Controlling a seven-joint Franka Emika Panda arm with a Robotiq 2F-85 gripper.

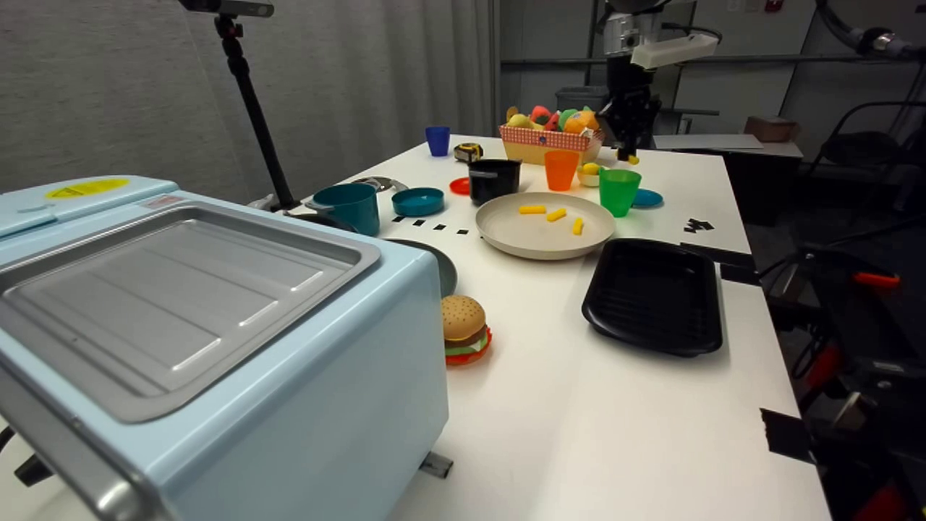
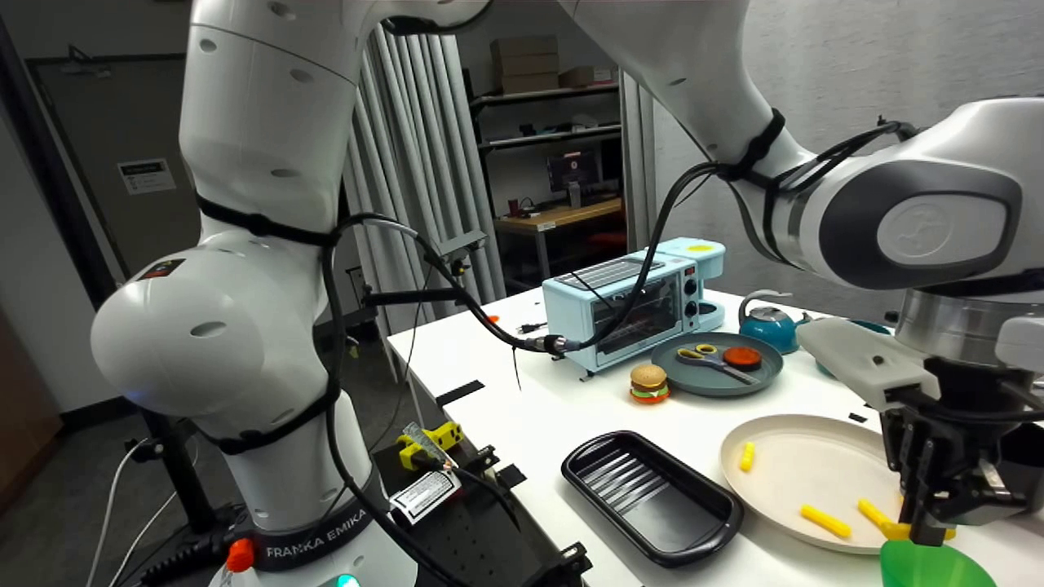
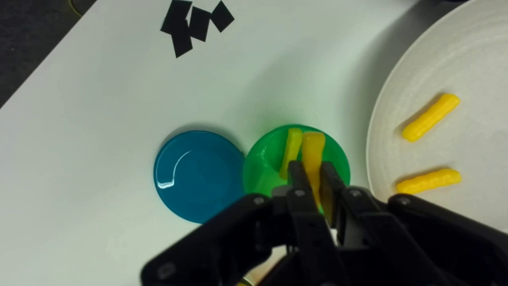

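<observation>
My gripper is shut on a yellow stick, which juts out beyond the fingertips. In the wrist view the held stick lies over the mouth of a green cup. A second yellow stick rests inside that cup. In both exterior views the gripper points down by the green cup; its exact height over the rim is hard to judge. Beside the cup sits a round blue dish. A beige plate bears three more yellow sticks, one near its front edge.
A black ridged tray lies beside the plate. Near the cup stand an orange cup, a small bowl with a lemon, a black pot and a basket of toy fruit. A blue toaster oven stands farther off.
</observation>
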